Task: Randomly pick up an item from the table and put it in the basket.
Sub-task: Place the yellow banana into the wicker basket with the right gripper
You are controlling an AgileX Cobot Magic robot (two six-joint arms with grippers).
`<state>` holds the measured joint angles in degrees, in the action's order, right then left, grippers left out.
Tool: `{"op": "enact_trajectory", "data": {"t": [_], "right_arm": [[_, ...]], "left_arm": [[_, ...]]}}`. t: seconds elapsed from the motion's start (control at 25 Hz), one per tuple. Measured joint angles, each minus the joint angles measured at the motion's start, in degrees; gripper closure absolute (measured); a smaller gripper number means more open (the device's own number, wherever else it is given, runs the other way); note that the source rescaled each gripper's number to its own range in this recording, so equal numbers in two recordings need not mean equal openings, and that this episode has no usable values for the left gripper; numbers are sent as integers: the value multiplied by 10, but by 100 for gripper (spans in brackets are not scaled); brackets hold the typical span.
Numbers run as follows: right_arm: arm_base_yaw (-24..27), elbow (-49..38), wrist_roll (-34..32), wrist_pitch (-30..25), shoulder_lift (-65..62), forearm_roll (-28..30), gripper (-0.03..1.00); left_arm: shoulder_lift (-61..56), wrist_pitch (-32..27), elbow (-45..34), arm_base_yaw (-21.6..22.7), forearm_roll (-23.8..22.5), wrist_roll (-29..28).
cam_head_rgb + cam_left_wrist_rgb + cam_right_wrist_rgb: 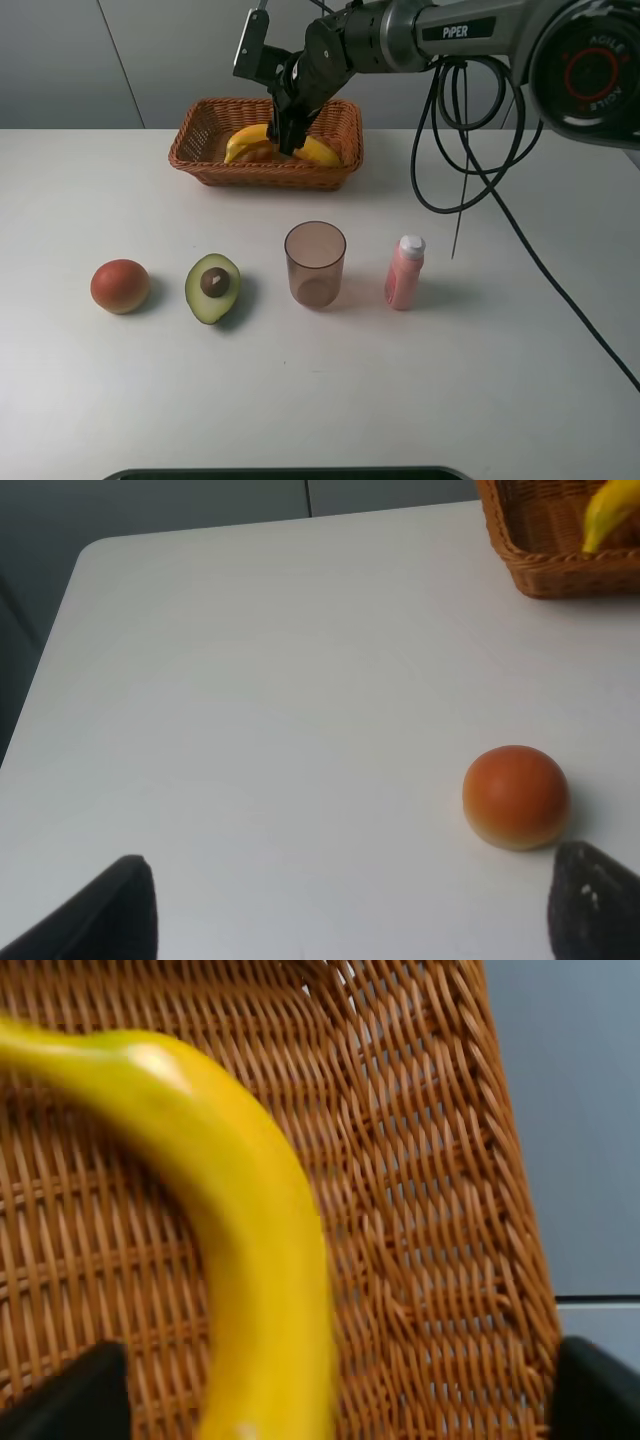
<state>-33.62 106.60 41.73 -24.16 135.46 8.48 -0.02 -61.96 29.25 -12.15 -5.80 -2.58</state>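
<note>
The yellow banana [243,142] lies in the brown woven basket [200,160] at the back of the white table [520,400]. My right gripper [289,138] reaches down into the basket right over the banana's middle. In the right wrist view the banana [250,1240] lies on the basket's weave [430,1210] between my two fingertips, which stand far apart and clear of it, so the right gripper [340,1400] is open. My left gripper [350,910] is open and empty, well above bare table; it is out of the high view. The left wrist view shows a basket corner [545,570] and a banana tip [608,515].
A row stands in front of the basket: a round red-orange fruit [120,285], a halved avocado [213,288], a translucent brownish cup [315,264] and a pink bottle [404,272]. The fruit [516,796] is near my left gripper. Black cables [460,170] hang at the right.
</note>
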Motion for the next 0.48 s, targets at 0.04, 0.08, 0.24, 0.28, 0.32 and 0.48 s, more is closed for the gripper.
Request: {"op": "enact_trajectory", "data": {"t": [0.04,0.08,0.24,0.28,0.32,0.48], "right_arm": [[0,0,0,0,0,0,3],[0,0,0,0,0,0,3],[0,0,0,0,0,0,-3],[0,0,0,0,0,0,-3],[0,0,0,0,0,0,-3],[0,0,0,-1,-2,0,-3]], "left_arm": [[0,0,0,0,0,0],[0,0,0,0,0,0],[0,0,0,0,0,0],[0,0,0,0,0,0],[0,0,0,0,0,0],[0,0,0,0,0,0]]}}
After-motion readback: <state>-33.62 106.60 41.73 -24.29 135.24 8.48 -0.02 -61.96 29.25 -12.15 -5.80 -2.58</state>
